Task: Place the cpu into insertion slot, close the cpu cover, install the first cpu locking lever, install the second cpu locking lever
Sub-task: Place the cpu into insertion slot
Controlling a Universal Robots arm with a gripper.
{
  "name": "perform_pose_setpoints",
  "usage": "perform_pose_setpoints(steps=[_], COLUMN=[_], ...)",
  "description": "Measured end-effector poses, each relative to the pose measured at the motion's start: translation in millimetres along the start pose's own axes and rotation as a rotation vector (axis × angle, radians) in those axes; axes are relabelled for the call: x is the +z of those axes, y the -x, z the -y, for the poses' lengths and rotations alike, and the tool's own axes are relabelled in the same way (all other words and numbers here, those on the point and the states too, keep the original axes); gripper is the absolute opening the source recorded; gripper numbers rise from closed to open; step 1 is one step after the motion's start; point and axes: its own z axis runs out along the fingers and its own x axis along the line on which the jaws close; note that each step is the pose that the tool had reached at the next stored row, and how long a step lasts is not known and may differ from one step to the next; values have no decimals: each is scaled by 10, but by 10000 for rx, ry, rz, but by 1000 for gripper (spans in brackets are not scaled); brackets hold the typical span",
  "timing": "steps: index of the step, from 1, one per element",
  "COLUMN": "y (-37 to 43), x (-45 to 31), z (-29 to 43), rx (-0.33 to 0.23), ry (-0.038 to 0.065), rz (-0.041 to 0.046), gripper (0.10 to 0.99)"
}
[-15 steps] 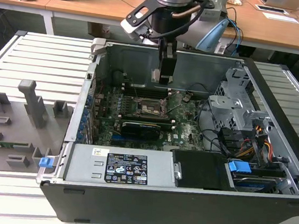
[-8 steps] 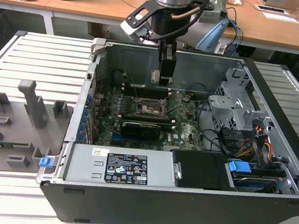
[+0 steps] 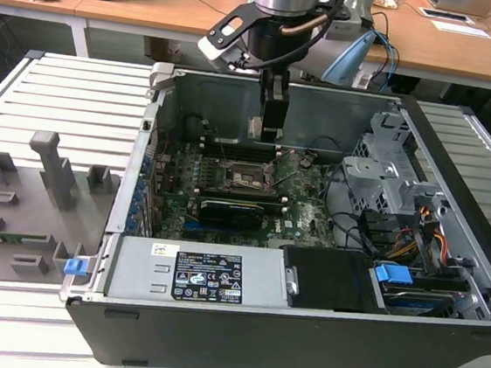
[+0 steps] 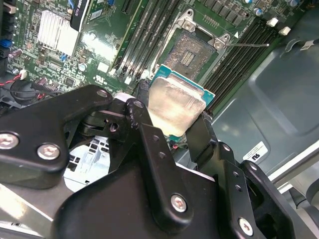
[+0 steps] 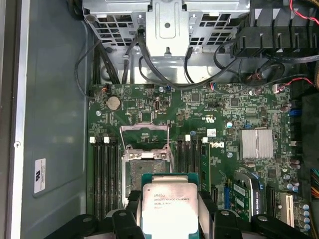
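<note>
Silver-beige square metal cpu [image 5: 169, 209] sits pinched between my black gripper's [image 3: 269, 125] fingers, upper centre of the exterior view.

1. The computer case [image 3: 238, 341] sits on the worktop [image 3: 61, 103], toward its edge at the exterior view's right.
2. Inside, the power supply [image 3: 201, 276] lies along the near wall, with the motherboard [image 3: 303, 216] behind it.
3. The cpu [image 5: 169, 206], in the pincer [image 3: 268, 132], hangs above the socket [image 5: 142, 169].

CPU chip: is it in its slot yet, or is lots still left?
Nothing is finished yet. The pincer grips the cpu above the motherboard, short of the empty socket. The cpu cover is open. Seating, closing and locking remain.
</note>
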Motion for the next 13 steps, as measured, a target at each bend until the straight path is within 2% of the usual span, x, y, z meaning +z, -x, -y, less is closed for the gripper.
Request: perform_pose_setpoints(steps=[13], y=[1], x=[45], z=[4], rx=[0], ry=[0], rz=[0], gripper=[537])
